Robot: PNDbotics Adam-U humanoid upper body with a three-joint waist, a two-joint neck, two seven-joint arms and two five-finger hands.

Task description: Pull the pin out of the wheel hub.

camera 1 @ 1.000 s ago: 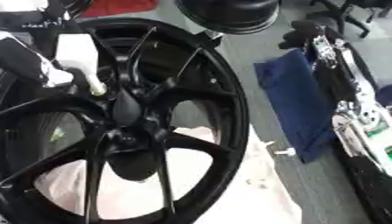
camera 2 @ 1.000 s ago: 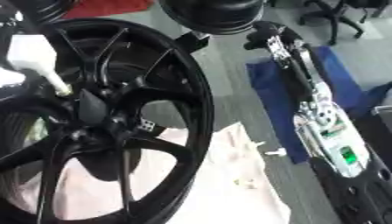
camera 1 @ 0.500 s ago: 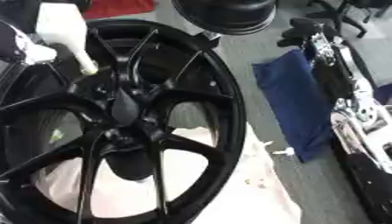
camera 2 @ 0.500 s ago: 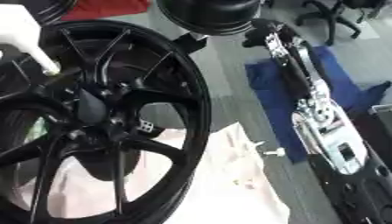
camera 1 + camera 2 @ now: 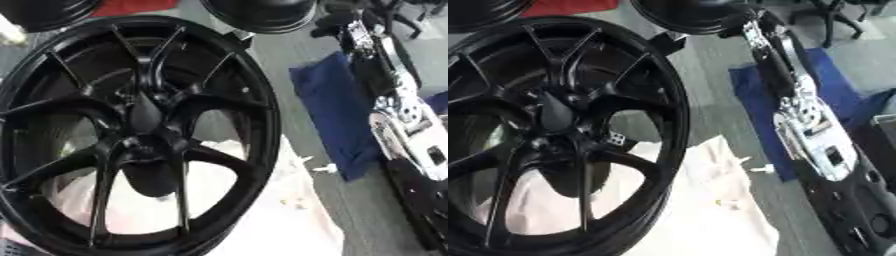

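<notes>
A large black multi-spoke wheel [image 5: 140,130] leans across the left and middle of both views, its hub [image 5: 144,117] at the centre of the spokes. No pin shows at the hub or anywhere else. A pale sliver [image 5: 7,36] shows at the far left edge, beside the rim. My right arm [image 5: 807,115], black with silver joints, lies along the right side, well away from the wheel. Its far end, with my right hand [image 5: 744,25], is a dark shape near the top. My left hand is in neither view.
A white cloth [image 5: 262,215] lies under the wheel's lower part. A blue cloth [image 5: 337,115] lies on the grey floor beneath my right arm, with a small white piece [image 5: 325,168] beside it. A second black round object [image 5: 258,12] and something red [image 5: 131,6] sit at the top.
My left hand, holding a small light thing at the hub, lifted up and to the left and has left the views. The wheel stays in place.
</notes>
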